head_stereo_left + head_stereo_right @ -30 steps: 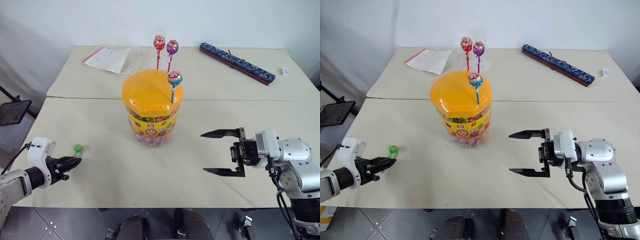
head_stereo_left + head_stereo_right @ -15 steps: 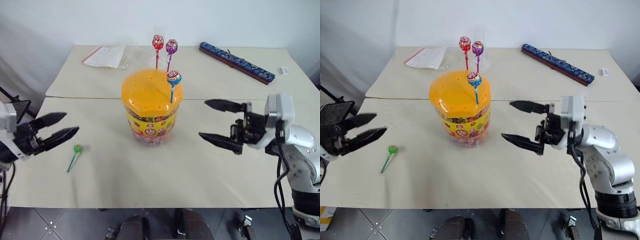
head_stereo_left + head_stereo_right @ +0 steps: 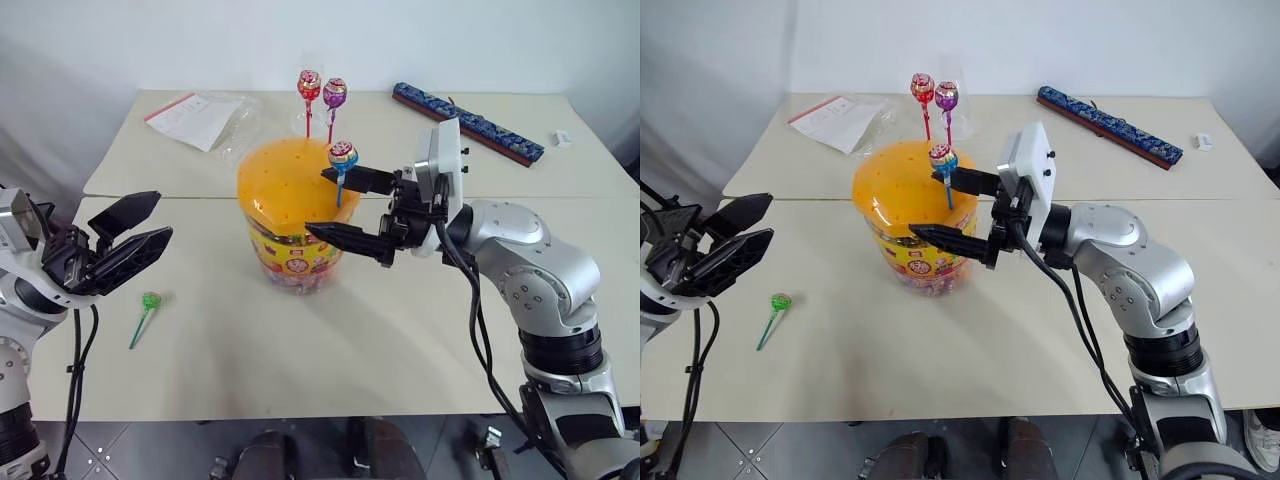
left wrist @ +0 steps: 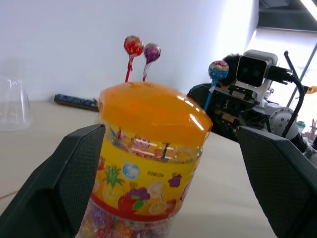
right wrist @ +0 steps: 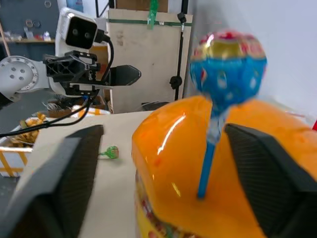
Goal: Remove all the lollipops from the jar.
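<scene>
The right gripper (image 3: 342, 204) has swung in from the open table at the robot's right and now sits at the jar's (image 3: 297, 222) right flank, pointing leftward across it; its two black fingers are spread apart, one above and one below, and they bracket the stick of the blue-stick lollipop (image 3: 343, 156) without yet touching it, as the right wrist view shows with the candy head standing between the two pads; nothing is held. The left gripper (image 3: 132, 236) has lifted off the tabletop and opened wide; it now hangs empty, raised at the robot's left and aimed toward the jar, well apart from it.

Below and just beside that left gripper lies the green-stick lollipop (image 3: 148, 305), flat on the near table (image 3: 400, 360); a second ago it was at the left fingertips, so it has been let go and counts as removed. The jar has not shifted; it stands upright in the middle, orange domed lid on. Three candies are planted in the lid's holes: the blue-stick one at the near right edge, the red lollipop (image 3: 308, 85) and the purple lollipop (image 3: 334, 93) side by side toward the far edge.

So, by my reading, one of four is out, and the work has passed to the right arm; its likely next move is to close on the blue stick and draw it straight up.
</scene>
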